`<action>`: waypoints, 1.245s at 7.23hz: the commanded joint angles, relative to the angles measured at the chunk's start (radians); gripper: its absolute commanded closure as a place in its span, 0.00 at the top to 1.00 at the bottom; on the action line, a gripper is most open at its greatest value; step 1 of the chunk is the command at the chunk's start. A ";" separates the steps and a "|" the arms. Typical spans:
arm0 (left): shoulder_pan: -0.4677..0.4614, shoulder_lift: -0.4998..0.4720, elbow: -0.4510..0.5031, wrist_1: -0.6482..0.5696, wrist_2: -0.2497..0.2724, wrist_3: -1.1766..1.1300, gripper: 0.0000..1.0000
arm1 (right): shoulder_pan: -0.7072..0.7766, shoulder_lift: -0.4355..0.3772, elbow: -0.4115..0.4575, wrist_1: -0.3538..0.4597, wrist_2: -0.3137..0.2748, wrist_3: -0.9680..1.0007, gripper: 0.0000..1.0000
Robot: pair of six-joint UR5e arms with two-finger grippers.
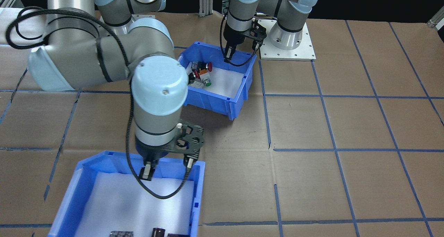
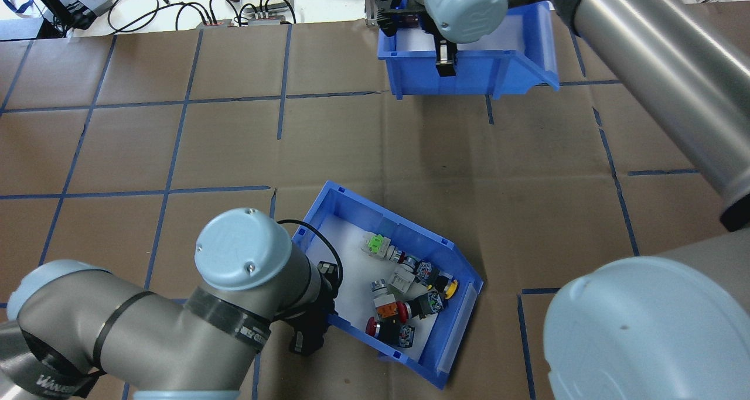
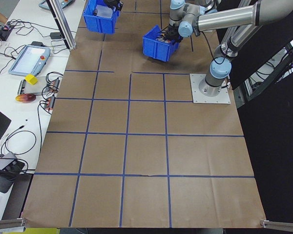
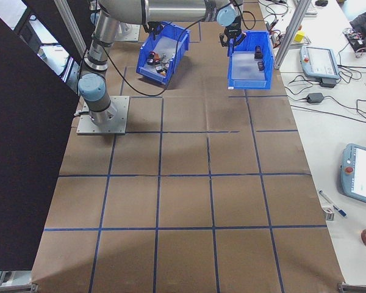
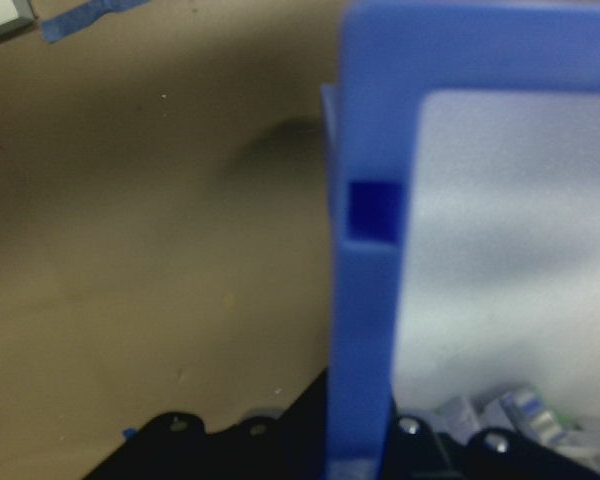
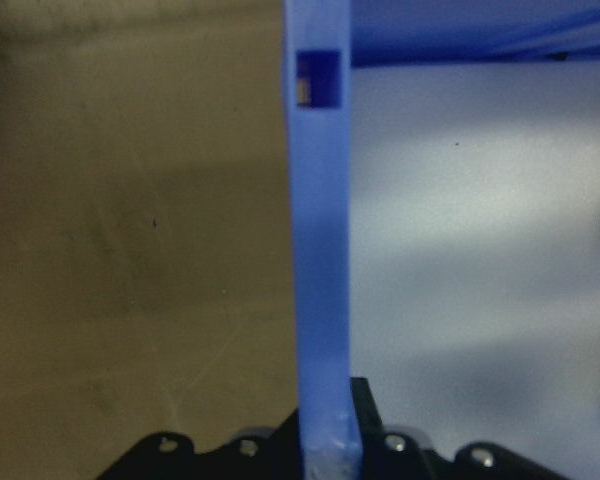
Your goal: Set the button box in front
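Observation:
The button box (image 2: 460,318) is a blue bin with a white liner, and coloured push-buttons (image 2: 404,294) are clustered at one end. It sits askew near the table's middle (image 1: 211,103) and seems raised, with a shadow on the paper under it. My left gripper (image 2: 321,321) is shut on its side wall, which runs between the fingers in the left wrist view (image 5: 360,440). My right gripper (image 1: 147,171) is shut on the rim of a second blue bin (image 1: 69,202) at the table's far side, and that rim runs down the middle of the right wrist view (image 6: 325,440).
Small dark parts (image 1: 158,233) lie in the second bin. A silver base plate (image 1: 288,51) is bolted down beside the button box. Brown paper with a blue tape grid (image 1: 333,140) covers the table. Cables (image 2: 176,7) and a teach pendant (image 4: 320,61) lie beyond the far edge.

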State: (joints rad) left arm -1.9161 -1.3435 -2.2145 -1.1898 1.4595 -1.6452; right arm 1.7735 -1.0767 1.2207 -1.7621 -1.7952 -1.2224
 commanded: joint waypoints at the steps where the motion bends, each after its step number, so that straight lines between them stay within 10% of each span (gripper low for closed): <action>1: 0.164 -0.005 0.110 -0.082 0.002 0.106 0.00 | -0.121 -0.141 0.194 -0.052 0.013 -0.150 0.04; 4: 0.261 -0.101 0.198 -0.060 -0.112 0.142 0.00 | -0.222 -0.355 0.532 -0.227 0.075 -0.361 0.04; 7: 0.258 -0.326 0.528 -0.074 -0.240 0.124 0.00 | -0.301 -0.564 0.770 -0.252 0.086 -0.585 0.05; 9: 0.258 -0.422 0.573 0.032 -0.350 0.125 0.00 | -0.333 -0.639 0.842 -0.254 0.085 -0.675 0.05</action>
State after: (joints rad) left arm -1.6580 -1.7029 -1.6738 -1.2295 1.1679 -1.5192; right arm 1.4613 -1.6660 2.0128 -2.0128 -1.7095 -1.8393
